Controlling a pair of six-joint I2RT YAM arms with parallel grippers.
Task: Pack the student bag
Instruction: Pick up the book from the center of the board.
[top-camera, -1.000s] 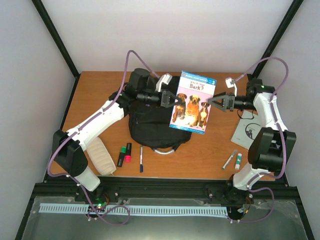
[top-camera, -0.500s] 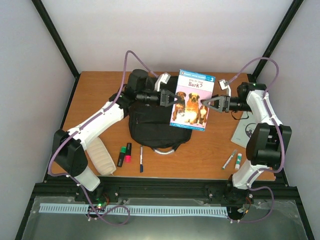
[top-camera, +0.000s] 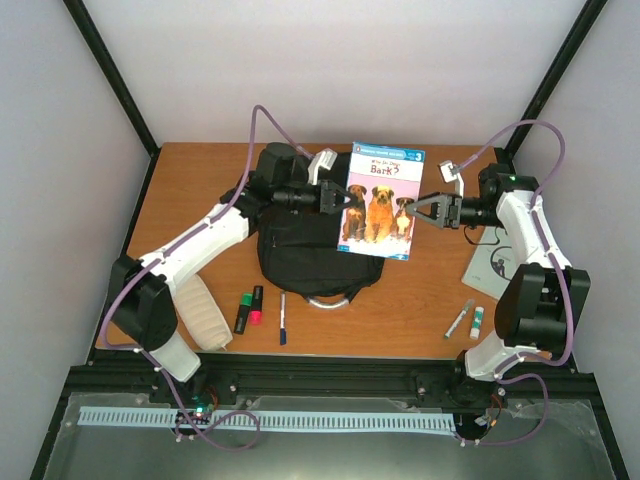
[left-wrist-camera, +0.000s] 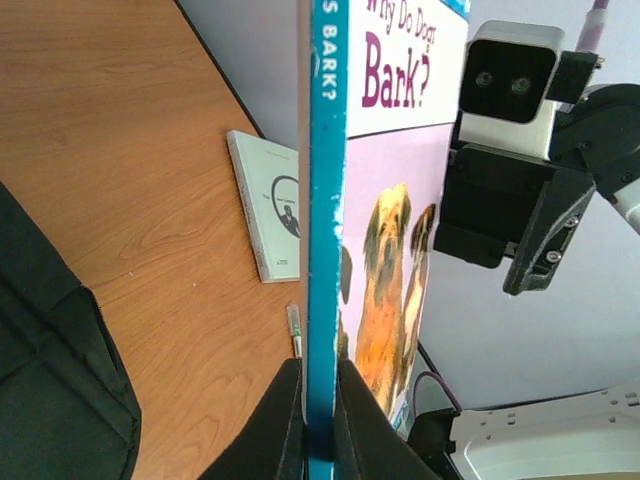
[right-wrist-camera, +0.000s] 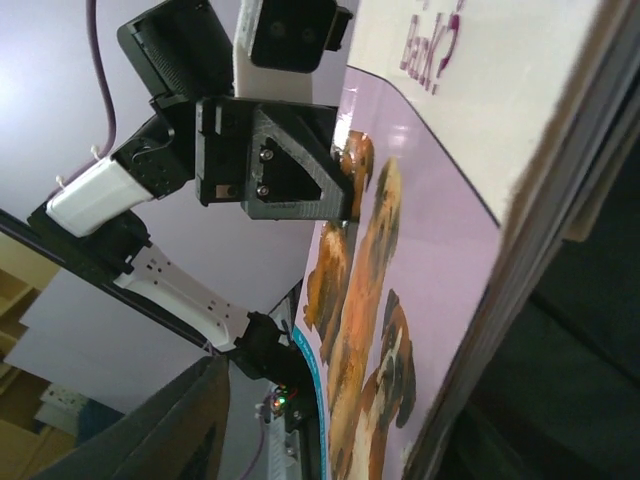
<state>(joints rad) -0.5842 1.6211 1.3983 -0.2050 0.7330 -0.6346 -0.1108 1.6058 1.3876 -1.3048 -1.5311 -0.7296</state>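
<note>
Book (top-camera: 378, 205): aloft over student bag (top-camera: 300, 250), left tool (top-camera: 340, 197) clamped on spine; right tool (top-camera: 412, 210) straddling right edge, closure unclear. Not packed: markers (top-camera: 250, 307), pen (top-camera: 283, 318), booklet (top-camera: 492, 268) on counter (top-camera: 200, 190).

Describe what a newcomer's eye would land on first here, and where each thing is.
The glossy picture book with brown dogs on its cover stands out, held up mid-scene. The left end effector clamps its blue spine; the right end effector brackets the opposite edge. Beneath lies the large black fabric backpack on the wooden table.
</note>
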